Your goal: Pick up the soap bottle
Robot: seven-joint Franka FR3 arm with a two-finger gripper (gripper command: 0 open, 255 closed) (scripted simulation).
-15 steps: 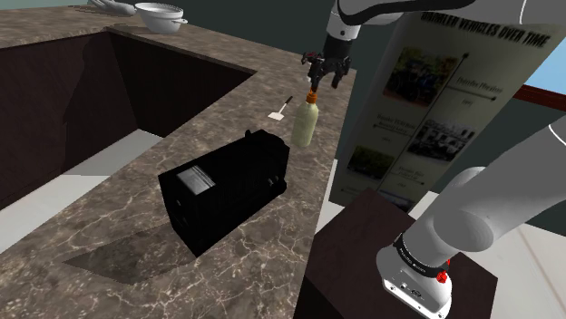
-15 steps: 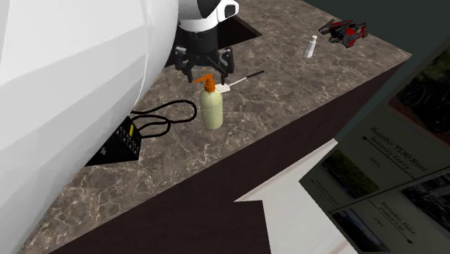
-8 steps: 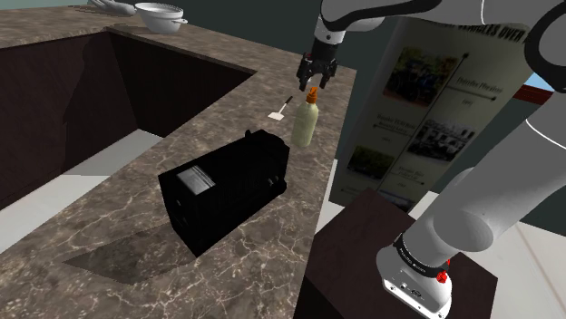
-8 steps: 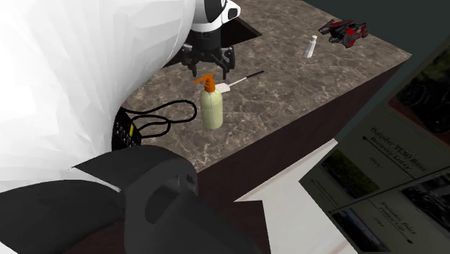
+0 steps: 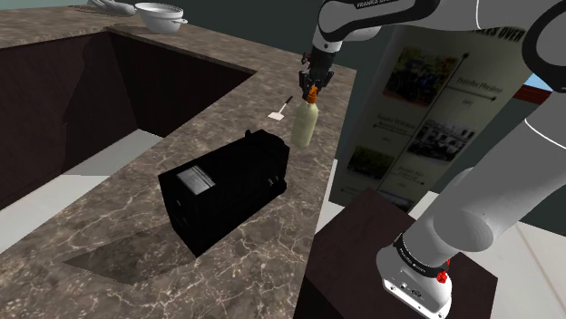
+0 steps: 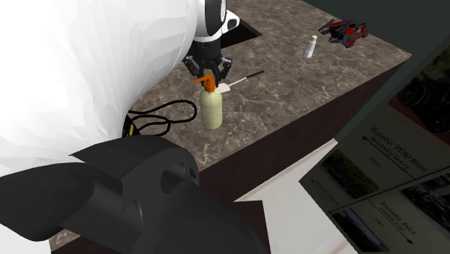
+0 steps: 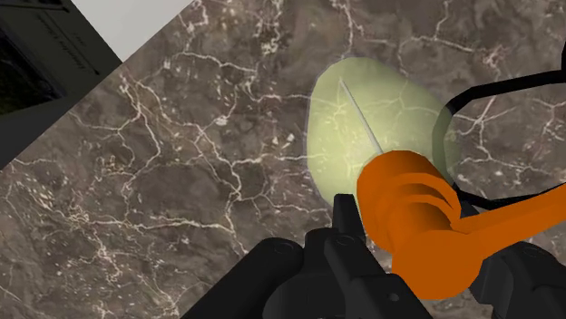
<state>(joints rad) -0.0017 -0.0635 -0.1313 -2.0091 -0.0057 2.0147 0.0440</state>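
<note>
On a dark marbled countertop (image 5: 100, 227), starting at the shoulder view's left, a white bowl (image 5: 161, 15) sits at the far edge and a black boxy appliance (image 5: 227, 186) lies mid-counter. A small white utensil (image 5: 282, 110) lies just beside the soap bottle (image 5: 305, 122). The pale green bottle stands upright near the counter's edge. Its orange pump (image 7: 417, 227) is clasped from above by the black gripper (image 5: 311, 86), jaws pressed against either side. Further right, a printed poster (image 5: 435, 100) rises behind the arm's dark stand (image 5: 372, 254).
</note>
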